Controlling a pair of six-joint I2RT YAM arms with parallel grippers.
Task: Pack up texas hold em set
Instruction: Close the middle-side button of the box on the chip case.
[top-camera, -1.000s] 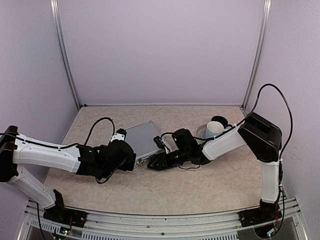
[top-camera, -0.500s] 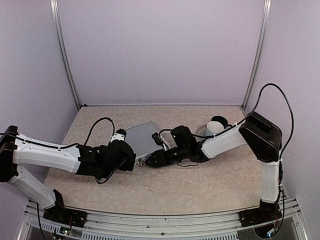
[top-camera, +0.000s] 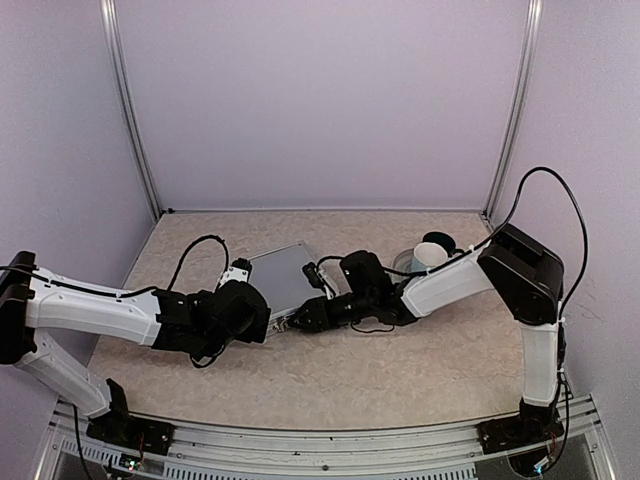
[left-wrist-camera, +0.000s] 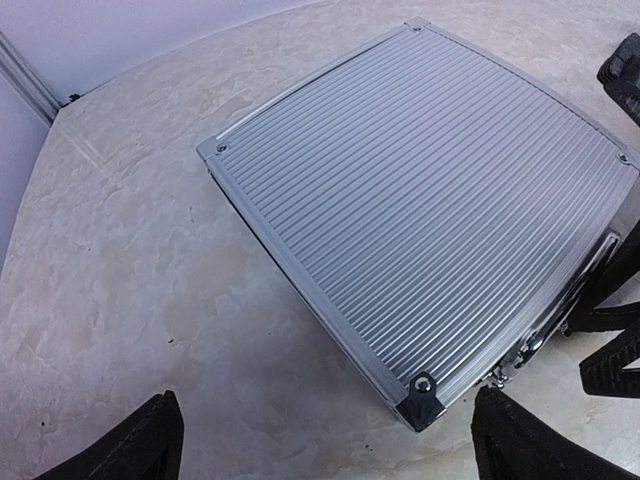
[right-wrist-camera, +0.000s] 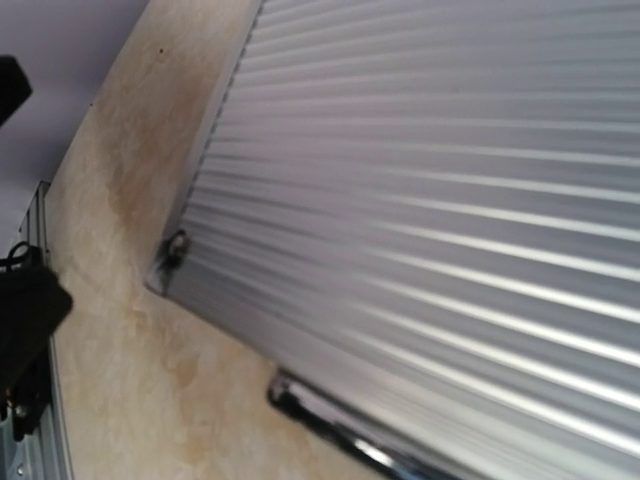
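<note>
Marbled beige tabletop fills the foreground, bare between the arm bases and the work.

Nearest the bases, the left gripper hangs just off the near corner of the silver case. Its jaws are spread as wide as they go, with nothing between them and nothing touched. It has not shifted over the last second.

The case lies flat with its ribbed lid down. No chips, dice or cards show outside it, so the packing looks essentially done. Only the front edge with its chrome latch probably needs attention.

The change is at that edge. Over the last second the right gripper has lifted slightly, and its black fingers now sit right against the latch side. The likely aim is fastening or steadying the case. Its jaws look partly parted, but whether they pinch the latch or merely rest beside it cannot be told.

Farther back, the cup on its saucer sits apart from the case.
</note>
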